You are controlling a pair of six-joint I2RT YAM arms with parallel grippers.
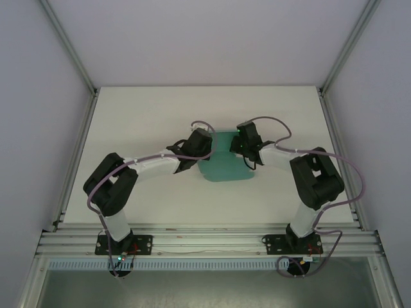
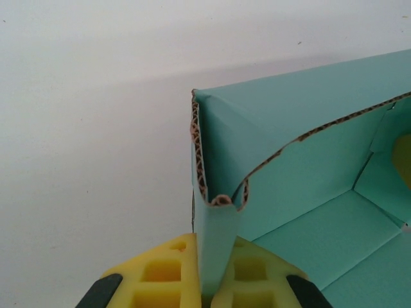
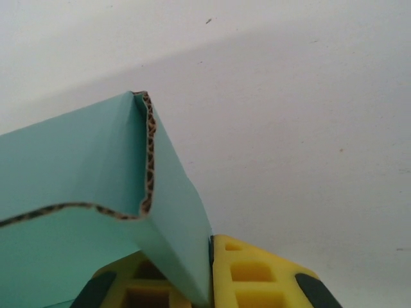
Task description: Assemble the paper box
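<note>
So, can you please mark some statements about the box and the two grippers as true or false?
1. The paper box is red. False: it is teal-green.
2. The left gripper clamps a wall of the box. True.
3. The right gripper hangs apart from the box. False: it clamps another wall.
4. The box is between the two grippers. True.
5. The box is a flat sheet. False: its walls stand up.
</note>
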